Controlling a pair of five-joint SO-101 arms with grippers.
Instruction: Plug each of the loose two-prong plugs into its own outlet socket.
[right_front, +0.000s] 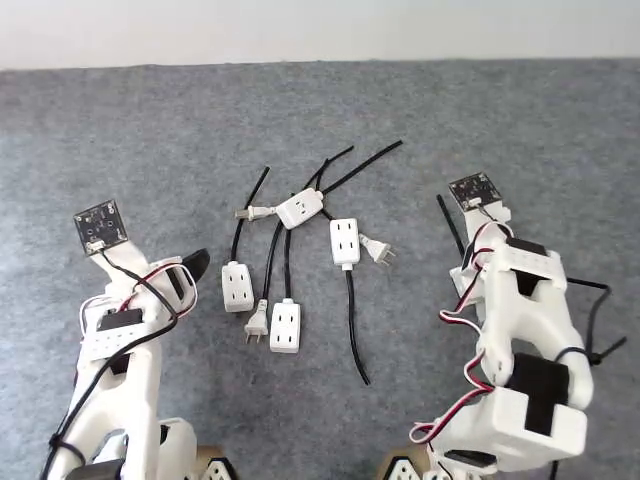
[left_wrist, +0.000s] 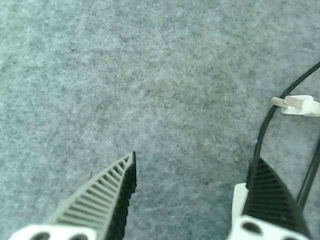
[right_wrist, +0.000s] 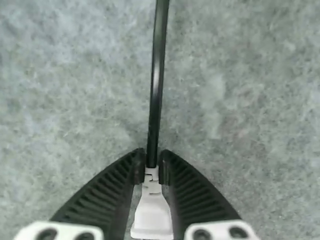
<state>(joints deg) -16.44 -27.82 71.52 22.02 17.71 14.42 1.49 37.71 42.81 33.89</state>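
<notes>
While right end effector (right_wrist: 151, 155) clamps a plug (right_wrist: 150, 215): its cord (right_wrist: 156, 75) runs straight ahead.
Left end effector (left_wrist: 196, 159): spread, empty, near loose plug (left_wrist: 300, 104).

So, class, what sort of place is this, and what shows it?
Likely a robotics test bench: two white arms at a grey felt table, with extension sockets and loose plugs laid out.

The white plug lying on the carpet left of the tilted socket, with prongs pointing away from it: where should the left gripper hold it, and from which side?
Hold the plug by its white body, behind the prongs, coming from above with one finger on each long side. It lies flat, and the prongs must stay free for plugging in. The left gripper is open.
</notes>
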